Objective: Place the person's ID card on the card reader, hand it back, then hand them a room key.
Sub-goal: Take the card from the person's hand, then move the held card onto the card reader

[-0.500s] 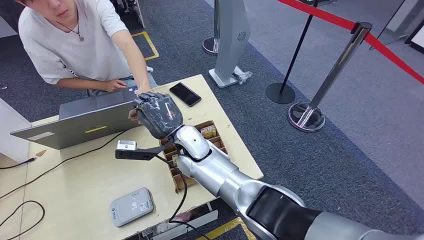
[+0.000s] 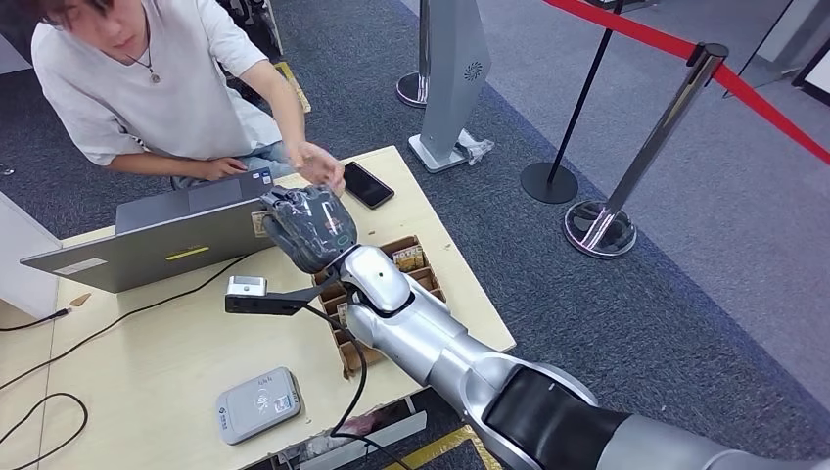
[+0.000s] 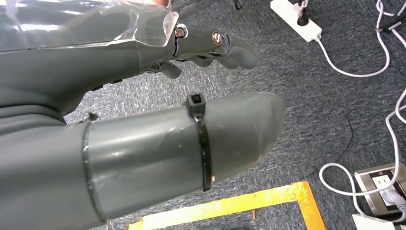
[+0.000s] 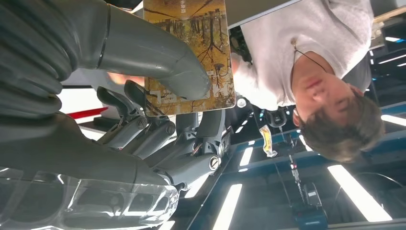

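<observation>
My right hand is raised over the back of the table, close to the laptop's lid. Its thumb pinches a brown patterned card against the fingers, the card's face turned away from the person. A tan corner of the card pokes out beside the hand. The person's hand hovers just beyond my hand, apart from it. The grey-white card reader lies near the table's front edge with nothing on it. My left hand hangs over the carpet, fingers apart and holding nothing.
A cardboard box with several cards stands under my right forearm. A black phone lies at the table's far right corner, an open laptop at the left. Cables cross the table. Stanchions with red tape stand to the right.
The person's hand has drawn back from my right hand and now hovers near the phone. My right hand still holds the card in the same place.
</observation>
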Controlling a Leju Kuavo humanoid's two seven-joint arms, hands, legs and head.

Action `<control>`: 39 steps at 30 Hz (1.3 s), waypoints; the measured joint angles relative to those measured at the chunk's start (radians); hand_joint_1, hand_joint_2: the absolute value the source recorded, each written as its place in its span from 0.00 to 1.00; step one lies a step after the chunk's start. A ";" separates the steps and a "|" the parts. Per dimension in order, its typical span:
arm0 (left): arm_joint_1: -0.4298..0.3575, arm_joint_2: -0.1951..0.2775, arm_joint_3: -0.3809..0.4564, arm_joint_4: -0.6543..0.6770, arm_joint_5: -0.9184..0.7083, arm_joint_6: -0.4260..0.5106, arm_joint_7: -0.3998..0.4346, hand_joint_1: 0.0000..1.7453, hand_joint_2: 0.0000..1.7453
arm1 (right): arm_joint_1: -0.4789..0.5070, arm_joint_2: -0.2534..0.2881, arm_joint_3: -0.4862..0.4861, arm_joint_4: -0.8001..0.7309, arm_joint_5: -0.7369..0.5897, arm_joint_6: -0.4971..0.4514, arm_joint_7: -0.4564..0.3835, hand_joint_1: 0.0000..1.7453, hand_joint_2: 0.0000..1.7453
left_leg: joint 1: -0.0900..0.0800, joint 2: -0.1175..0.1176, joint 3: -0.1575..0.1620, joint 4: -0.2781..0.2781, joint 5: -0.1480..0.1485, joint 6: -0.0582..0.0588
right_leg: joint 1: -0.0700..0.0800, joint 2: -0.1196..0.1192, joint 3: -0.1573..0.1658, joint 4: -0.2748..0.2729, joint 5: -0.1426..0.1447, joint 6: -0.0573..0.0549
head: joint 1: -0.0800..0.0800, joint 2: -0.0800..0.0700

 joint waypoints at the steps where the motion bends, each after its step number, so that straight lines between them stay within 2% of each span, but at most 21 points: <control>1: 0.000 0.000 0.000 0.000 -0.001 0.000 0.000 0.00 0.00 | 0.002 0.000 0.000 -0.005 -0.019 0.003 -0.013 1.00 1.00 | 0.000 0.000 0.000 0.000 0.000 0.000 | 0.000 0.000 0.000 0.000 0.000 0.000 | 0.000 0.000; 7: 0.002 0.002 0.000 0.000 -0.002 -0.002 -0.001 0.00 0.00 | 0.038 0.004 0.001 -0.096 -0.187 0.111 -0.108 1.00 1.00 | 0.000 0.000 0.000 0.000 0.000 0.000 | 0.000 0.000 0.000 0.000 0.000 0.000 | 0.000 0.000; 12: 0.002 0.002 0.000 0.000 -0.002 -0.004 -0.004 0.00 0.00 | 0.076 0.006 0.030 -0.216 -0.424 0.342 -0.166 1.00 1.00 | 0.000 0.000 0.000 0.000 0.000 0.000 | 0.000 0.000 0.000 0.000 0.000 0.000 | 0.000 0.000; 16: 0.002 0.003 0.000 0.000 -0.003 -0.007 -0.010 0.00 0.00 | 0.089 0.005 0.071 -0.280 -0.626 0.535 -0.178 1.00 1.00 | 0.000 0.000 0.000 0.000 0.000 0.000 | 0.000 0.000 0.000 0.000 0.000 0.000 | 0.000 0.000; 21: 0.001 0.005 0.000 0.000 -0.004 -0.011 -0.011 0.00 0.00 | 0.092 0.000 0.104 -0.306 -0.725 0.619 -0.179 1.00 1.00 | 0.000 0.000 0.000 0.000 0.000 0.000 | 0.000 0.000 0.000 0.000 0.000 0.000 | 0.000 0.000; 25: -0.001 0.007 0.000 0.000 -0.008 -0.015 -0.010 0.00 0.00 | 0.089 -0.002 0.133 -0.290 -0.862 0.741 -0.164 1.00 1.00 | 0.000 0.000 0.000 0.000 0.000 0.000 | 0.000 0.000 0.000 0.000 0.000 0.000 | 0.000 0.000; 29: -0.005 0.008 0.000 0.000 -0.014 -0.016 -0.002 0.00 0.00 | 0.071 -0.002 0.175 -0.214 -0.922 0.783 -0.133 1.00 1.00 | 0.000 0.000 0.000 0.000 0.000 0.000 | 0.000 0.000 0.000 0.000 0.000 0.000 | 0.000 0.000; 34: -0.011 0.008 -0.017 0.000 -0.045 -0.039 0.116 0.00 0.00 | 0.022 0.002 0.247 -0.083 -0.933 0.799 -0.115 1.00 1.00 | 0.000 0.000 0.000 0.000 0.000 0.000 | 0.000 0.000 0.000 0.000 0.000 0.000 | 0.000 0.000; 39: -0.014 0.008 -0.028 0.000 -0.054 -0.045 0.129 0.00 0.00 | -0.004 0.014 0.291 -0.006 -0.933 0.785 -0.102 1.00 1.00 | 0.000 0.000 0.000 0.000 0.000 0.000 | 0.001 0.000 0.000 0.000 0.000 0.000 | 0.000 0.000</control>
